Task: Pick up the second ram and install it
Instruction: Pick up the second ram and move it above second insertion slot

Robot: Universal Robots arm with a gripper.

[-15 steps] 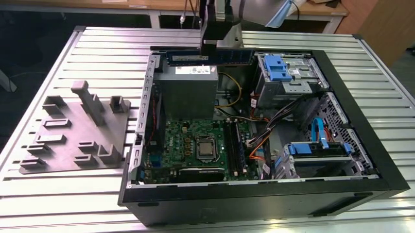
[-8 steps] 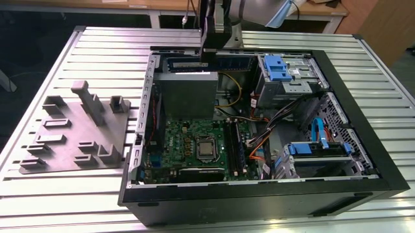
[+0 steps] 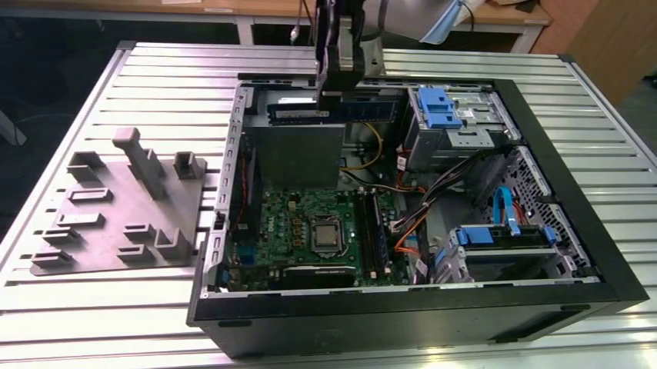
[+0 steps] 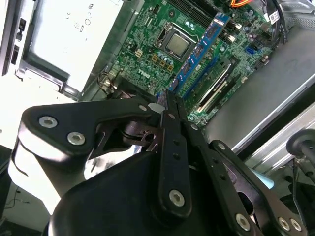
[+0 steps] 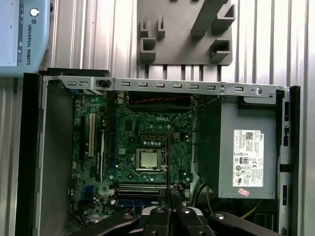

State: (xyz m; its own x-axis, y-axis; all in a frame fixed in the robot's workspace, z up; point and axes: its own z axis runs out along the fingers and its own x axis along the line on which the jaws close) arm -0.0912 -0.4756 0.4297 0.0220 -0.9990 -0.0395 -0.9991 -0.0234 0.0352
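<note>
I had the pincer (image 5: 170,194) clamped on the second ram (image 5: 167,157). In the first wrist view the ram showed edge-on, a thin dark line reaching out from the fingertips against the green circuit board (image 5: 133,147). In the exterior view the arm (image 3: 339,46) hung over the 12 o'clock end of the open computer case (image 3: 411,315), and a grey fixture plate (image 3: 103,231) lay on the worktop (image 3: 144,84) at the case's 9 o'clock. In the second wrist view I saw the ram as a blue stick (image 4: 202,44) held in the fingertips above the board.
</note>
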